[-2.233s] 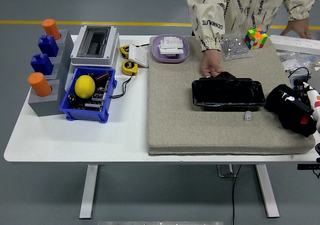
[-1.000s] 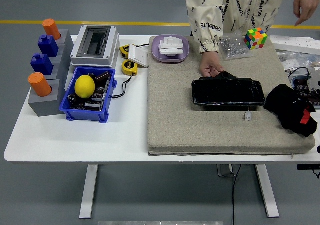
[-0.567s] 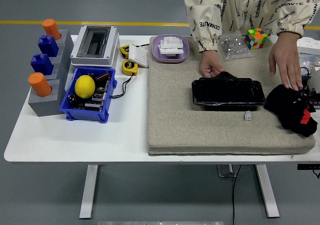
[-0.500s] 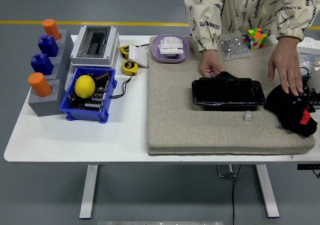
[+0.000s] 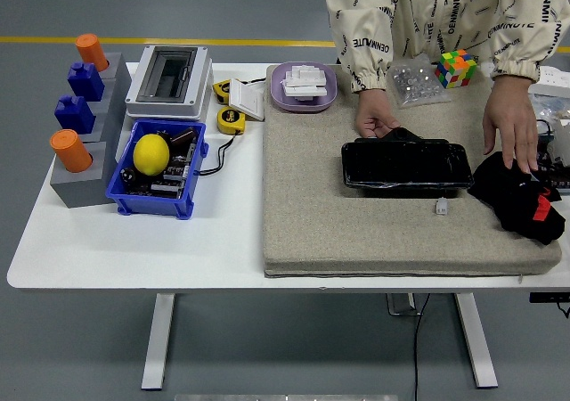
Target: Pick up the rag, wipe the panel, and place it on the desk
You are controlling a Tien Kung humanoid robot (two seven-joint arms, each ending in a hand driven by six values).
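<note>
While neither robot hand was in view, the rag (image 5: 519, 196) lay bunched at the mat's (image 5: 312, 205) right end on the desk (image 5: 134, 241), just right of the panel (image 5: 406, 167). One of the person's hands (image 5: 512, 129) rested flat, fingers down, touching the rag's top edge; the other (image 5: 377, 116) pressed on the panel's far edge.

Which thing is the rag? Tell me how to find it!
Look at the big grey-brown felt mat covering the right half of the white table. Go to its right edge, just right of the shiny black panel. The rag is the crumpled black cloth with a red patch, soft and lumpy, with a person's hand touching its top.
</note>
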